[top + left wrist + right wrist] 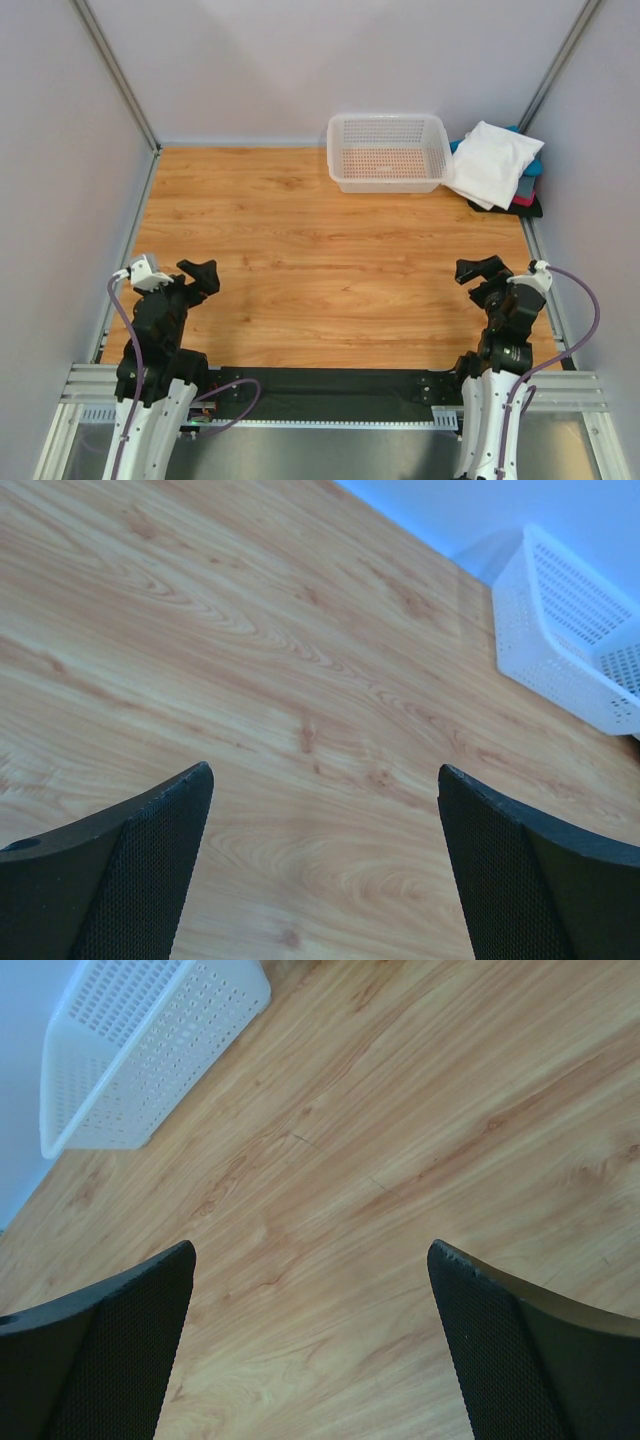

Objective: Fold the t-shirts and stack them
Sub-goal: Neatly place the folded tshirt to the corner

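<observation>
A folded white t-shirt (493, 163) lies on top of a stack of folded t-shirts at the far right corner; teal-blue (534, 166), red (524, 199) and black (528, 209) edges show under it. My left gripper (200, 277) is open and empty near the table's front left, over bare wood (325, 770). My right gripper (480, 272) is open and empty near the front right, also over bare wood (310, 1250). Neither wrist view shows any shirt.
A white plastic mesh basket (389, 153) stands empty at the back, just left of the shirt stack; it also shows in the left wrist view (570, 640) and the right wrist view (140, 1040). Grey walls enclose the wooden table (320, 270).
</observation>
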Controlling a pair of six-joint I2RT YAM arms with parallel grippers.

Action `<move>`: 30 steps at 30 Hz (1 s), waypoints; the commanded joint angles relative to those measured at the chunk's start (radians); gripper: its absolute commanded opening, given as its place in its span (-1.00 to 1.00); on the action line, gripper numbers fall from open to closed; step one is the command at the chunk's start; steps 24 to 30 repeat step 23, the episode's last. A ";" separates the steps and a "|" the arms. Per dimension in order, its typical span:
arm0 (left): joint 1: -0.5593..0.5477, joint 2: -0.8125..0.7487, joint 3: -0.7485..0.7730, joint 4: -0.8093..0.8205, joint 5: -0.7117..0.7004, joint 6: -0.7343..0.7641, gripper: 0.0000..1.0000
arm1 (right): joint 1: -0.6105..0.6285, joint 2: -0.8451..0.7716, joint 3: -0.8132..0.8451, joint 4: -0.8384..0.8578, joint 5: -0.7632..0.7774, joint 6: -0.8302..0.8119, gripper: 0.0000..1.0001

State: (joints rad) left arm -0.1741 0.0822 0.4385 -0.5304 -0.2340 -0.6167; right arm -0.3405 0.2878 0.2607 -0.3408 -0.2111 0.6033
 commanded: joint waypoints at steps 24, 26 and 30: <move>0.004 0.094 -0.001 -0.016 -0.008 0.000 0.99 | 0.003 0.045 0.014 0.028 0.025 0.010 1.00; 0.004 0.094 -0.001 -0.016 -0.008 0.000 0.99 | 0.003 0.045 0.014 0.028 0.025 0.010 1.00; 0.004 0.094 -0.001 -0.016 -0.008 0.000 0.99 | 0.003 0.045 0.014 0.028 0.025 0.010 1.00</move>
